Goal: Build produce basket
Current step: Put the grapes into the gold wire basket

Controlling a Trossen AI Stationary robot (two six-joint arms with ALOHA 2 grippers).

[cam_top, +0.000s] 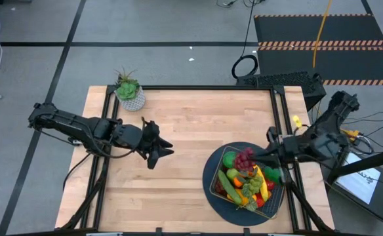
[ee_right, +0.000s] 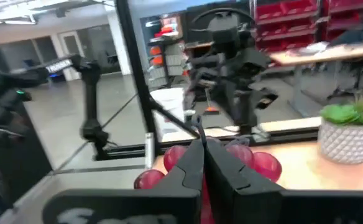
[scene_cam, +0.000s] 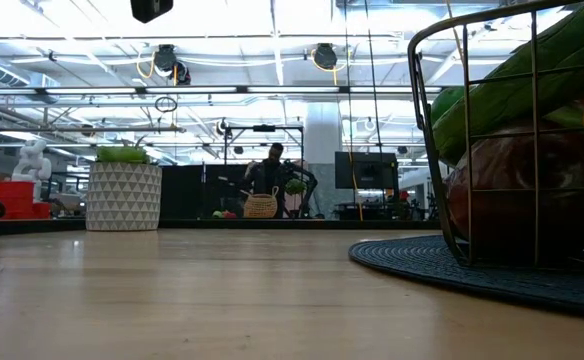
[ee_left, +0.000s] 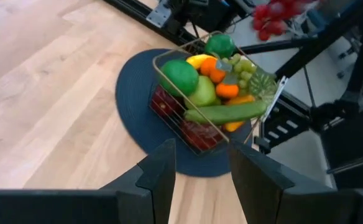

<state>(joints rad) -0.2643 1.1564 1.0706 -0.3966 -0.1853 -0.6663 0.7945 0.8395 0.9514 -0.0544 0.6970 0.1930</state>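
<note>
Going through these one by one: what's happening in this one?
The right hand is shut on a bunch of red grapes and holds it over the wire basket, which sits on a round dark blue mat at the table's right side. The basket is already full of toy produce. The left hand hovers over the bare middle of the table, fingers apart, holding nothing. A potted plant stands at the far left corner.

I can't make out any readable text, label, brand, number or sign in any of my views.
</note>
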